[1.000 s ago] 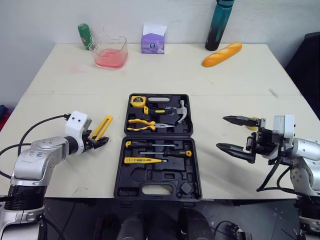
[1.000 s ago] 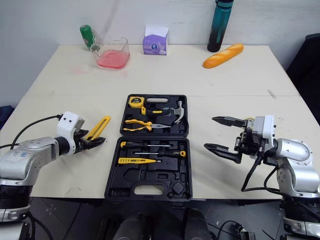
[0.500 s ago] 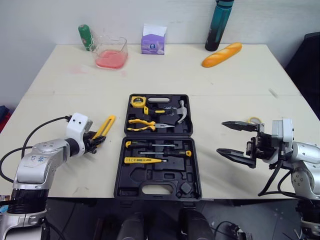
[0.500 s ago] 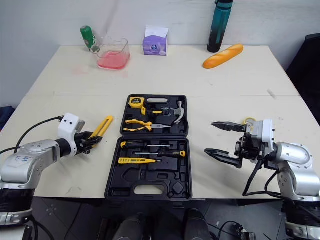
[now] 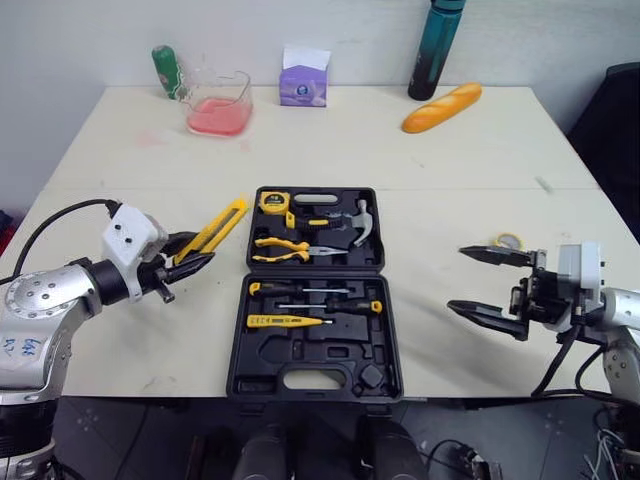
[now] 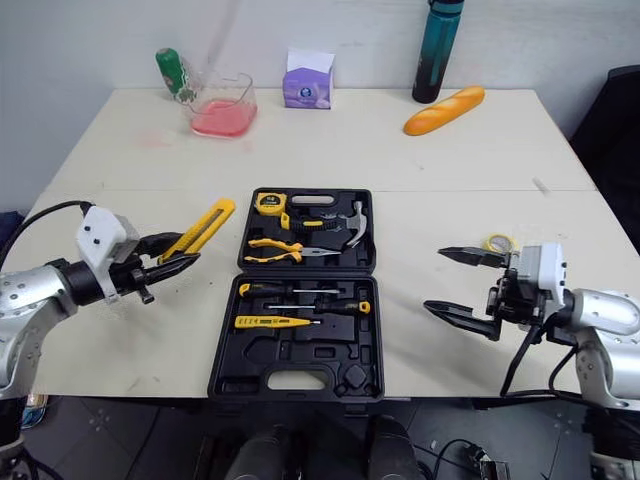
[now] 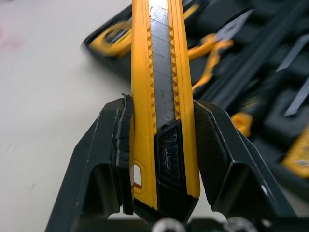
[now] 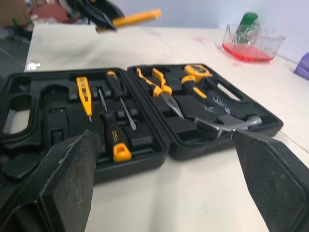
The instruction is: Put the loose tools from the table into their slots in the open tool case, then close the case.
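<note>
The yellow utility knife (image 5: 218, 226) sits clamped by its back end in the left gripper (image 5: 200, 250), blade end angled toward the black tool case (image 5: 345, 335), which lies wide open just beside it with pliers (image 5: 290, 248), hammer (image 5: 352, 225) and screwdrivers (image 5: 320, 298) slotted in.

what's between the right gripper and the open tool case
Bare table top, in both eye views: nothing lies between the right gripper and the tool case.

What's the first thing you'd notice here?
The open black plastic tool case in the middle of the pale table, with yellow-handled tools in its slots. Just to its left, the left pincer grips a long yellow utility knife; the right pincer hangs open on the other side.
</note>
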Tool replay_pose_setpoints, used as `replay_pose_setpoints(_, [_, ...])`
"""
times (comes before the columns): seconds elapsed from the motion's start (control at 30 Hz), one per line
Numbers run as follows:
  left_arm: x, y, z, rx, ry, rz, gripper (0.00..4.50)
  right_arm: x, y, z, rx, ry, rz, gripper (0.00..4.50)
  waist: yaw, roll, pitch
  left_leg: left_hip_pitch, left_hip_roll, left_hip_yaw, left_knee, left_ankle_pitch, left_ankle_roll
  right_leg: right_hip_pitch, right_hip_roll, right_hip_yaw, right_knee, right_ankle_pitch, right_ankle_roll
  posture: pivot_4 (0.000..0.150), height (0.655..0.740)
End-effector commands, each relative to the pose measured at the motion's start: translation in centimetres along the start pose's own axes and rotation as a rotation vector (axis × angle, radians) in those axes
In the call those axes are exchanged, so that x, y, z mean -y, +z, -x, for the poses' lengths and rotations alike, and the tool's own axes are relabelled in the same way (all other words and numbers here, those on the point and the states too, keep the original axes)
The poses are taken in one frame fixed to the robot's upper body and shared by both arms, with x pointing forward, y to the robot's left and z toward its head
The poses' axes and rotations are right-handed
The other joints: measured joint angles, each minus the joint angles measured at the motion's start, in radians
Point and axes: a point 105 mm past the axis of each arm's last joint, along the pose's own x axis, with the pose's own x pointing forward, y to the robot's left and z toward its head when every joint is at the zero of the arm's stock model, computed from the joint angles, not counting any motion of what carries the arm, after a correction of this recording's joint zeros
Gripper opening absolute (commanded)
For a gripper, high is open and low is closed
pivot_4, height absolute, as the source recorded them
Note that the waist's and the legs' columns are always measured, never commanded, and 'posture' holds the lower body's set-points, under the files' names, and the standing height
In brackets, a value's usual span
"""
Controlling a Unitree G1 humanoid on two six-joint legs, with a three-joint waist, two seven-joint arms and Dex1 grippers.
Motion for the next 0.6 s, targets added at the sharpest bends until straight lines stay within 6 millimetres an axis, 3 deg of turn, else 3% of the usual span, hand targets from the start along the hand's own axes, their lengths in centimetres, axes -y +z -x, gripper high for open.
replay_pose_setpoints(0.03, [2.9, 3.3, -0.9, 0.095, -0.201, -0.083, 1.33, 0.2, 1.6, 0.9, -0.014, 0.005, 0.064, 4.50, 0.002, 0.000, 0.000, 0.000, 0.000, 0.000, 0.000, 0.000, 0.000, 0.000, 0.000, 0.000, 0.000, 0.000, 0.000, 0.150, 0.7400])
replay_pose_setpoints(0.27, [6.9, 3.8, -2.6, 0.089, -0.430, -0.082, 1.33, 0.0, 2.0, 1.7, -0.024, 0.012, 0.052, 4.50, -0.002, 0.000, 0.000, 0.000, 0.000, 0.000, 0.000, 0.000, 0.000, 0.000, 0.001, 0.000, 0.000, 0.000, 0.000, 0.150, 0.7400])
replay_pose_setpoints(0.5, [10.8, 3.1, -4.0, 0.025, -0.630, -0.074, 1.33, -1.6, 1.4, 2.0, -0.086, 0.064, 0.015, 4.50, 0.003, 0.000, 0.000, 0.000, 0.000, 0.000, 0.000, 0.000, 0.000, 0.001, 0.001, 0.000, 0.000, 0.000, 0.000, 0.150, 0.7400])
replay_pose_setpoints(0.6, [11.8, 1.7, -4.1, -0.048, -0.676, -0.091, 1.33, -2.4, 1.5, 1.8, -0.095, 0.089, 0.001, 4.50, 0.008, 0.000, 0.000, 0.000, 0.000, 0.000, 0.000, 0.000, 0.000, 0.001, 0.001, 0.000, -0.001, 0.000, 0.000, 0.150, 0.7400])
